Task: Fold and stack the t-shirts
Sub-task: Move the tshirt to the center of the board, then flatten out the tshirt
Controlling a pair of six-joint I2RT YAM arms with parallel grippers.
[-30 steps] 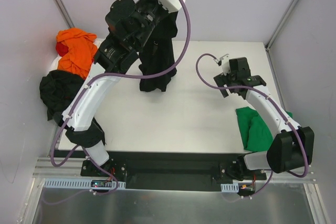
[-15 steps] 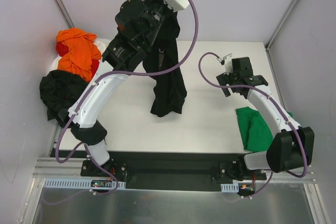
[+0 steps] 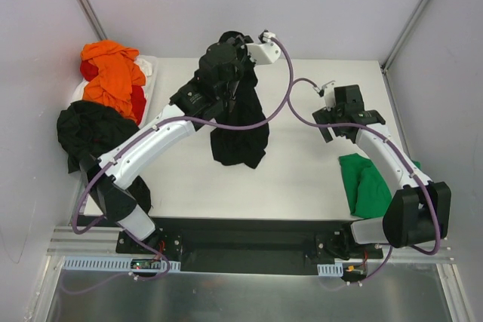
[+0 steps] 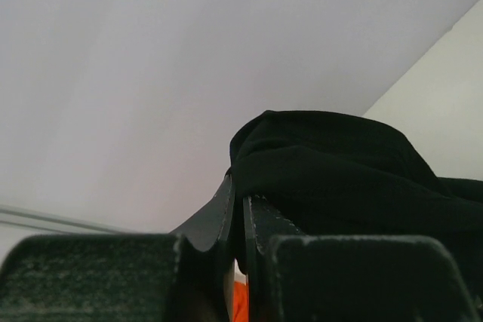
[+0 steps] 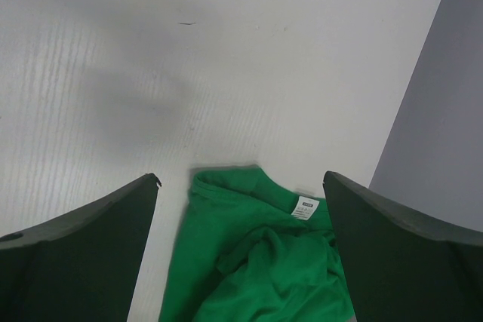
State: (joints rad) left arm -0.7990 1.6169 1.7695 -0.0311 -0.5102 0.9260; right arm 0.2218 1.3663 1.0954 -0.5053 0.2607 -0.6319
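Note:
A black t-shirt (image 3: 240,132) hangs from my left gripper (image 3: 243,79), which is shut on its top edge above the middle of the table; its lower end bunches on the tabletop. In the left wrist view the black cloth (image 4: 339,164) is pinched between the closed fingertips (image 4: 226,201). My right gripper (image 3: 349,126) stands wide open over the table's right side, holding nothing. A crumpled bright green t-shirt (image 3: 366,185) lies near the right front edge, and in the right wrist view this green shirt (image 5: 256,262) shows between the spread fingers.
At the table's left edge is a heap of shirts: orange (image 3: 113,72) on top, red (image 3: 136,100) beneath it, and black (image 3: 90,130) nearer the front. Enclosure walls stand to the left, right and rear.
My left arm has swung down and toward the table's middle with the black shirt, so the cloth's lower end now rests on the table. The right arm has barely moved.

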